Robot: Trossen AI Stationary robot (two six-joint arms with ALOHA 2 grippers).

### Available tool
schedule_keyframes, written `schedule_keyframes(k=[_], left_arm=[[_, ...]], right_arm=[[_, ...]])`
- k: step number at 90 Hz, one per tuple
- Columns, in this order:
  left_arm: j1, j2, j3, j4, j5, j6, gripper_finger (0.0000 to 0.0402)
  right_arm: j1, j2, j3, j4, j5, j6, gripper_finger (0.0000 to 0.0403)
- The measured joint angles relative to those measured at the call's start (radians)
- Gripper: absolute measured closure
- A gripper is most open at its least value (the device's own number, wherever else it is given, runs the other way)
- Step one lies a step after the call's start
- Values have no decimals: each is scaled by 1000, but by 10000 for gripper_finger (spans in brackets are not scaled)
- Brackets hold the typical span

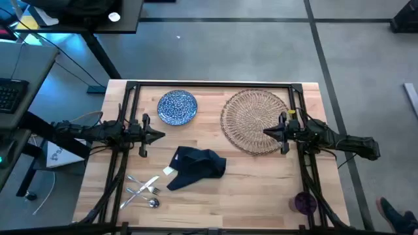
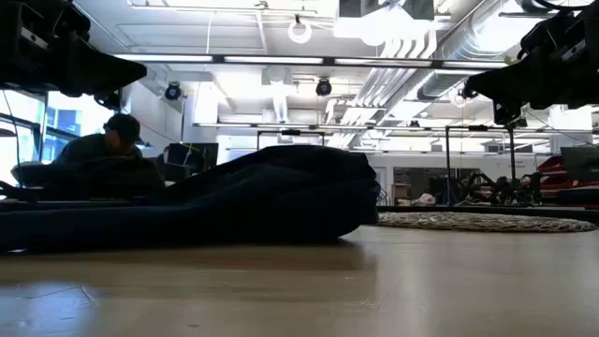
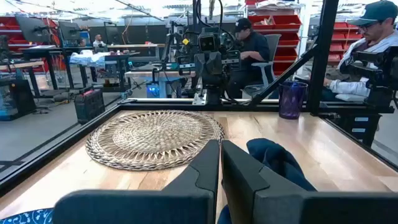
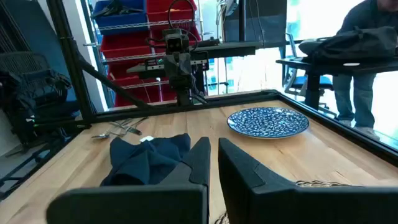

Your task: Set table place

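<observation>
The round woven placemat (image 1: pixel 255 121) lies flat at the far right of the wooden table (image 1: pixel 261 189). The blue speckled plate (image 1: pixel 177 107) sits far left of centre. A crumpled dark navy napkin (image 1: pixel 196 166) lies mid-table, the silver cutlery (image 1: pixel 144 189) near left, and the purple cup (image 1: pixel 304 203) stands at the near right. My left gripper (image 1: pixel 159 135) hovers shut between plate and napkin, pointing right. My right gripper (image 1: pixel 266 132) hovers shut over the placemat's near part, pointing left. Both hold nothing.
A black rail frame (image 1: pixel 209 83) runs around the tabletop. A dark desk with a keyboard (image 1: pixel 10 94) stands off the left side. People sit at desks beyond the table (image 3: pixel 252 46). Bare wood shows between napkin and cup (image 1: pixel 261 189).
</observation>
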Motion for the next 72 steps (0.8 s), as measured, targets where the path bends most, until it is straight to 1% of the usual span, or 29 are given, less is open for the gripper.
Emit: schedule_keyframes(k=[49,56,59,62,68,72], left_arm=[[0,0,0,0,0,0,402],[0,0,0,11,-7,-5,402],[0,1,-1,32,-23,-10,402],[0,0,-1,64,-38,-30,402],[0,0,-1,144,-40,-128,402],[0,0,-1,189,-33,-201,402]], right_arm=[[0,0,0,0,1,0,402],[0,0,0,13,10,-25,402],[0,0,0,33,9,3,402],[2,0,0,65,9,67,402],[3,0,0,130,9,188,402],[3,0,0,167,9,225,402]])
